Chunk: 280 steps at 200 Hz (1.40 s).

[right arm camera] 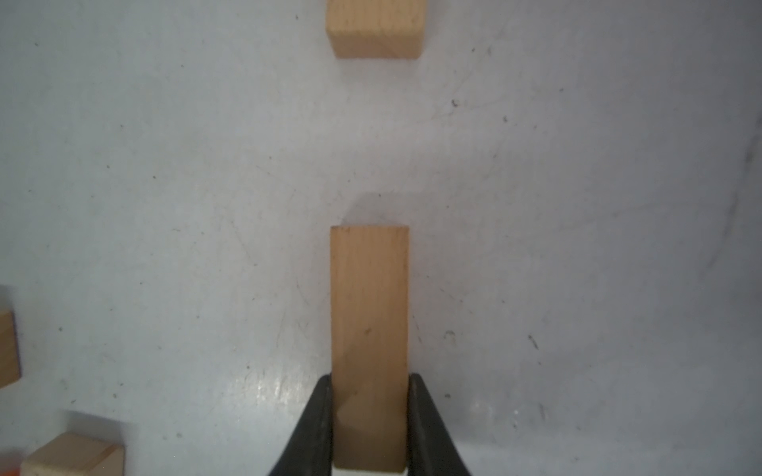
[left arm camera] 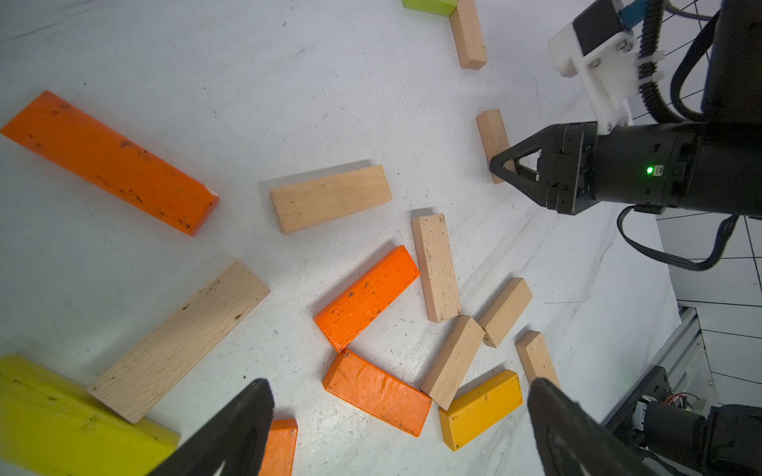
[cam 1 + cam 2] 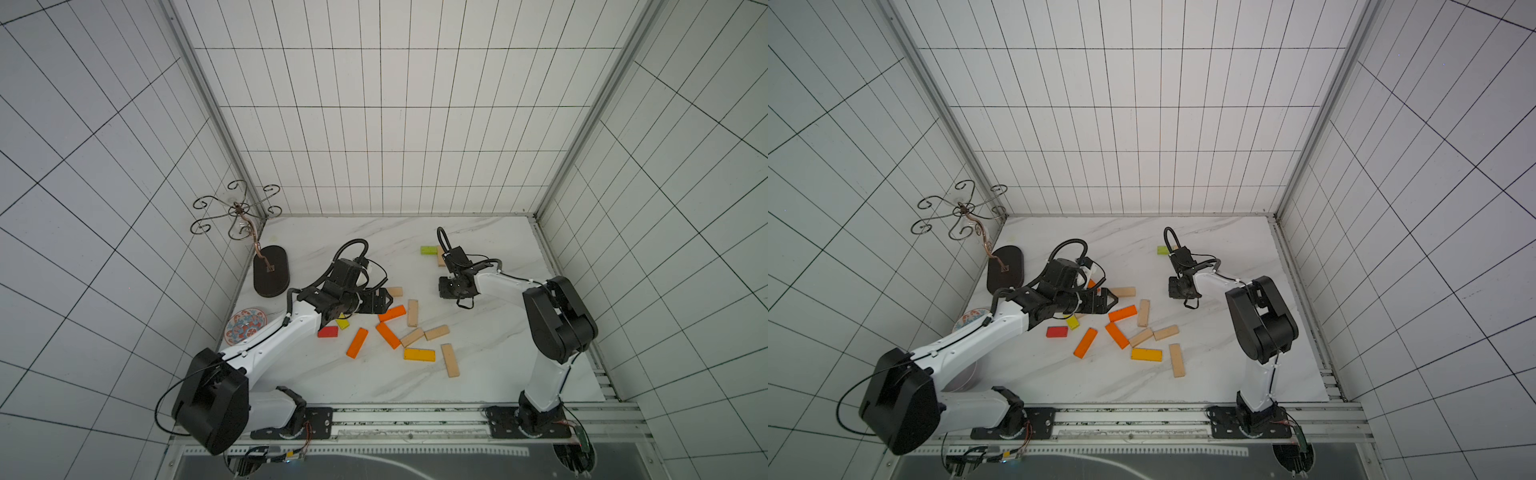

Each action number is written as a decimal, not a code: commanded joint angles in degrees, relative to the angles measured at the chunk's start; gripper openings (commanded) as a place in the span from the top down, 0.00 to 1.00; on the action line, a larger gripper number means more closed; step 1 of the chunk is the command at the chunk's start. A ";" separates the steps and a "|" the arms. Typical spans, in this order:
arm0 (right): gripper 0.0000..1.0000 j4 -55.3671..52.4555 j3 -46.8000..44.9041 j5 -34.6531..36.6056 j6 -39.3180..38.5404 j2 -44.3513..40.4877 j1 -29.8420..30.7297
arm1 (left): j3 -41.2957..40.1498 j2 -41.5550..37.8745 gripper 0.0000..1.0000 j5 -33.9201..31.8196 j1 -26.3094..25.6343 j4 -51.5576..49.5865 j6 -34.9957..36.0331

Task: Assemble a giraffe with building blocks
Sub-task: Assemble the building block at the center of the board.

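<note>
Building blocks lie scattered on the white marble table [image 3: 490,374]. Among them are orange bars [image 3: 391,313], a yellow one [image 3: 419,354], pale wooden ones [image 3: 412,313], a red one [image 3: 328,331] and a lime green one [image 3: 429,250]. My right gripper [image 1: 370,377] is shut on a pale wooden block [image 1: 369,296], pinching its long sides low over the table. In both top views the gripper's body [image 3: 455,286] hides that block. My left gripper [image 2: 400,383] stands open above an orange bar [image 2: 377,393], holding nothing. In a top view the left gripper [image 3: 388,299] sits at the pile's far left.
A dark oval stand base [image 3: 271,271] with a wire hook rack [image 3: 237,208] stands at the far left. A round patterned plate [image 3: 245,326] lies near the left arm. Tiled walls close in the table on three sides. Another pale block [image 1: 375,29] lies ahead of the held one.
</note>
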 commanded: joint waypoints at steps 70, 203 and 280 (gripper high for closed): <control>0.81 -1.58 5.30 -2.09 0.26 5.29 -2.84 | -0.78 0.76 0.04 1.09 1.12 2.63 0.78; 0.79 -2.46 10.60 -2.54 1.19 9.36 -3.46 | -0.89 0.94 0.04 1.76 2.01 2.87 0.94; 0.76 -2.78 11.40 -1.83 1.37 9.62 -3.55 | -0.94 0.76 0.04 1.66 2.18 2.86 0.95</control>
